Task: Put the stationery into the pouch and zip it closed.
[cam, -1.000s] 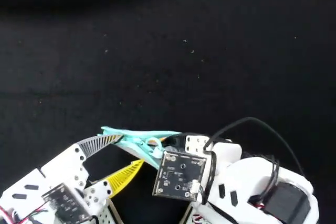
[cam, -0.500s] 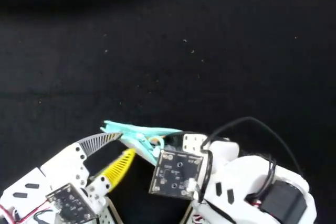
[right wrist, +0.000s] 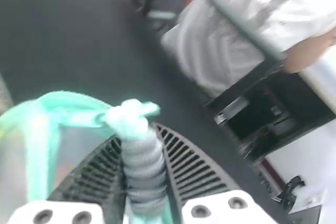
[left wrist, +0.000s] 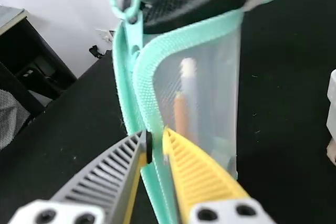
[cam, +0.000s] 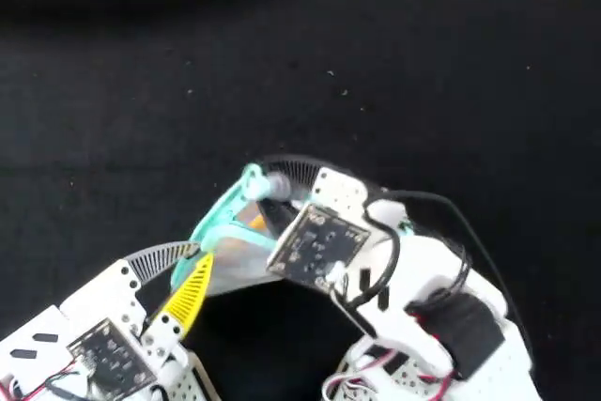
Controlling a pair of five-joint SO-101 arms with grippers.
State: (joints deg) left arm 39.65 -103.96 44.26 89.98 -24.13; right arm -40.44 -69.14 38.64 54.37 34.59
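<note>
Clearly light and floppy, so best held at both ends and kept taut. At the left, pinched in the left claw [cam: 197, 257]: the teal zip edge of the pouch [cam: 235, 249], caught between a grey ribbed finger and a yellow one, pressed nearly together on the woven tape. Good hold there, judging by the coarse weave; little chance of slipping. In the middle, seemingly lifted off the black table [cam: 404, 72], near the arms' bases: see-through mesh walls, soft and creased, bound in teal fabric tape. Inside, two slim pens [left wrist: 185, 90], one pale, one orange, stiff and loose, likely to slide if tipped. At the right, clamped in the right claw [cam: 274, 180] between black ribbed fingers: the grey ridged zip pull [right wrist: 140, 163], topped with a teal cord knot [right wrist: 130, 115]. Small and rubbery by the look; fair grip, though apt to twist. Best pulled steadily along the tape, not across the mesh.
</note>
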